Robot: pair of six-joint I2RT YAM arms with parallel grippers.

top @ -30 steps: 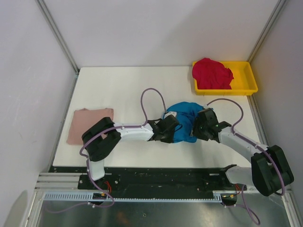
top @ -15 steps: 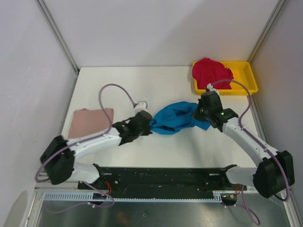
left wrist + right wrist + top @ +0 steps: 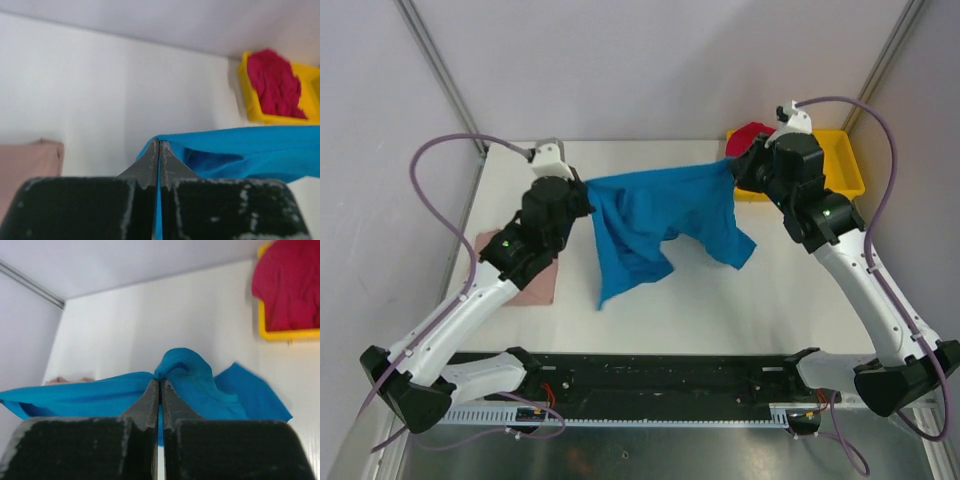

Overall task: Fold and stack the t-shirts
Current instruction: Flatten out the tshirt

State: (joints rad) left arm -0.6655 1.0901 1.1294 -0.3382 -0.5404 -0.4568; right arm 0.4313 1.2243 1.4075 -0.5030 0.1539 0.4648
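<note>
Both arms are up and spread wide since a second ago, the blue t-shirt (image 3: 650, 225) lifted from a bunch into a stretched, sagging soft sheet over the white tabletop (image 3: 720, 310) | left end effector (image 3: 582, 195), right end effector (image 3: 738, 172): each pinched tight on its top edge | one pink t-shirt (image 3: 538, 285) folded flat, left | one red t-shirt (image 3: 748, 133) crumpled in the yellow plastic tray (image 3: 850, 165), far right

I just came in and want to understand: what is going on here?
The left gripper and the right gripper each pinch an edge of the blue shirt, holding it spread above the table. The pink shirt lies flat at the left; the red shirt sits in the tray.
</note>
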